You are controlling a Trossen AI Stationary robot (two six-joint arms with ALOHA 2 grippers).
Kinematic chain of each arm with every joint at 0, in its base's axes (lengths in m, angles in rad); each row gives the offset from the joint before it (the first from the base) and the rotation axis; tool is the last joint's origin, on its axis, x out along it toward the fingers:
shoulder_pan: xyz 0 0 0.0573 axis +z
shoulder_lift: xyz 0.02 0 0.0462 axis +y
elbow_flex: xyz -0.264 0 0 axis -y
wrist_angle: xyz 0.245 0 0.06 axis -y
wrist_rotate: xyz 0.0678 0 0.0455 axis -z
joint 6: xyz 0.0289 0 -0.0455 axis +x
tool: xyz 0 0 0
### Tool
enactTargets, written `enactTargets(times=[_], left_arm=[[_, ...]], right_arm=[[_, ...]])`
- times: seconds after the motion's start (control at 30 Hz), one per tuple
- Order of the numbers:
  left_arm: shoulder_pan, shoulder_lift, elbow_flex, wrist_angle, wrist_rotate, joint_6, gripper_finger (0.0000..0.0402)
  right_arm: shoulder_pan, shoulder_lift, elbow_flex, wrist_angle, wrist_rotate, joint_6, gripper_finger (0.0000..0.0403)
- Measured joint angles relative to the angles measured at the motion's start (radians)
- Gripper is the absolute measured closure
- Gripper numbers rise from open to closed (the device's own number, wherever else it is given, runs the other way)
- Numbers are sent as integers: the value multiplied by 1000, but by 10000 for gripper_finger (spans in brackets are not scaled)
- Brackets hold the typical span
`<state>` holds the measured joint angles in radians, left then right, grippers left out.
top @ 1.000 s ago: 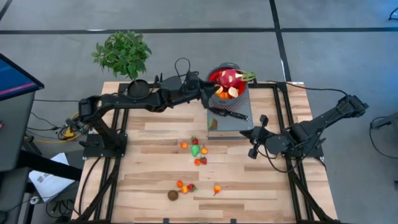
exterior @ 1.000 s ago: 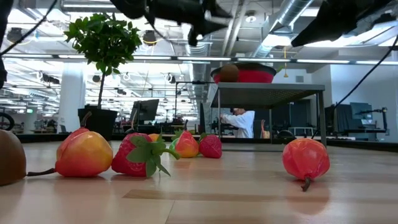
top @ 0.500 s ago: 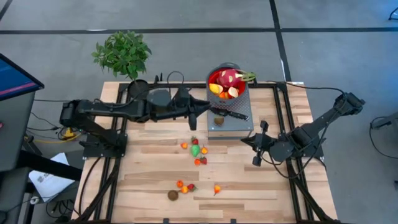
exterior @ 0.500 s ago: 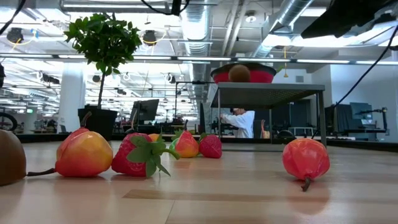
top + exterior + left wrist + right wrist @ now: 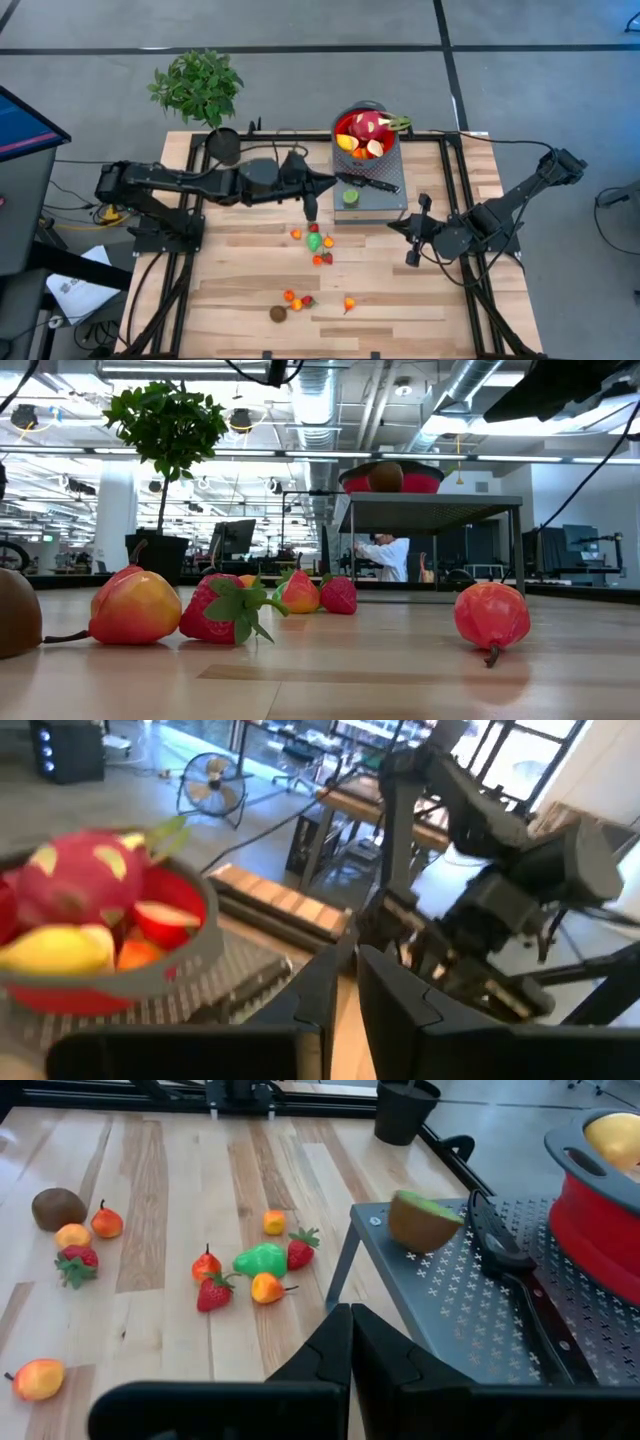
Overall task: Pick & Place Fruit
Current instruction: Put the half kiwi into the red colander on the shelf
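On the grey stand (image 5: 470, 1295), a cut kiwi half (image 5: 423, 1221); both tools shut, empty-handed.

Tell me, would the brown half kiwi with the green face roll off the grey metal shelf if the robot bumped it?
Probably it would rock or roll: the brown half kiwi looks rounded and sits tilted on the perforated grey metal shelf. It lies near the shelf's edge, so a nudge might tip it off. The black-handled knife beside it may block it on one side.

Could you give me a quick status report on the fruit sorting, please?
Left claw empty, above middle fruit cluster. Right claw shut, waiting. Halved kiwi on grey platform beside knife. Nothing blocking.
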<state>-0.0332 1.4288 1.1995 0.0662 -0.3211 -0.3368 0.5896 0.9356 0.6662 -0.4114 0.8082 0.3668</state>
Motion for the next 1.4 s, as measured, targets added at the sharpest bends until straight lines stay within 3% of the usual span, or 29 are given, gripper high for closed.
enactTargets(times=[0.23,0.53,0.83,1.03,1.4], left_arm=[[-72,0,-121,13,-124,-113,385],[-218,1,-284,181,-446,-204,399],[-362,1,-321,206,-709,-204,399],[-408,55,-334,230,-770,-251,399],[-413,287,-334,487,-771,-252,399]], right_arm=[[0,0,0,-1,0,0,403],[0,0,0,-2,0,0,403],[-3,0,0,-2,0,-3,403],[-3,0,0,0,0,-2,403],[-3,0,0,0,0,-9,403]])
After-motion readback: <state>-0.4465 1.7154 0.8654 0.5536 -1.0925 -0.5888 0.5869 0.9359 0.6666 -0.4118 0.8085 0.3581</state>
